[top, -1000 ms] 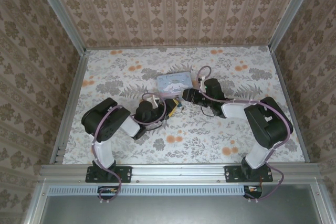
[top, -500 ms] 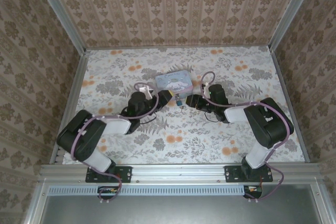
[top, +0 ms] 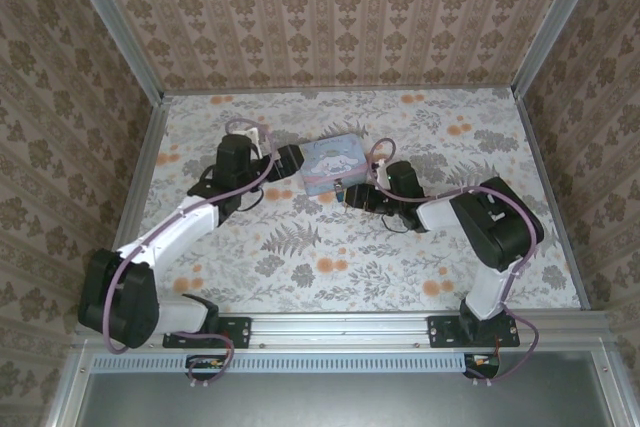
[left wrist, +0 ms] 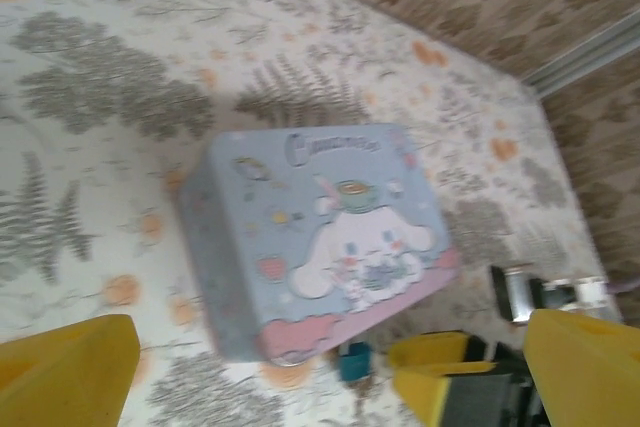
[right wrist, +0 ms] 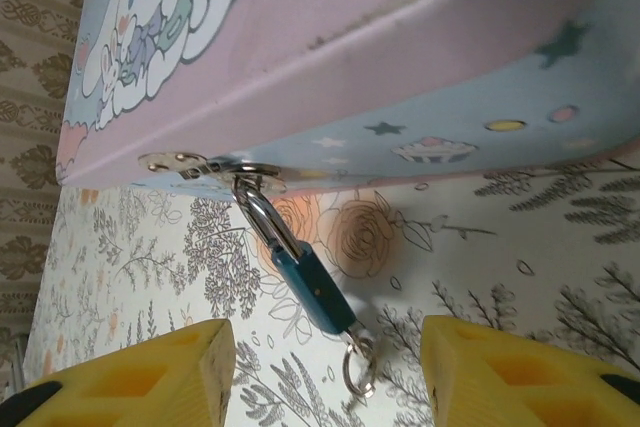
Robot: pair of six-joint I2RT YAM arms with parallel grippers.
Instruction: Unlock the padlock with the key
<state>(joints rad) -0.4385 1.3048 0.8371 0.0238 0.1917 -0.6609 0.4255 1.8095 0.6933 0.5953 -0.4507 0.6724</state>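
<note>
Left gripper, jaws wide apart; right gripper, jaws half open.

R wrist view: crops tin at top & right, crops right gripper fingers at btm; cannot resolve keyhole on padlock. L wrist view: blurred; hides part of padlock behind tin rim.

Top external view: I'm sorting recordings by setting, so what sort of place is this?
Likely a built robot test booth: brown damask wallpaper panels enclose a floral-print tabletop, edged by silver aluminium frame rails.
</note>
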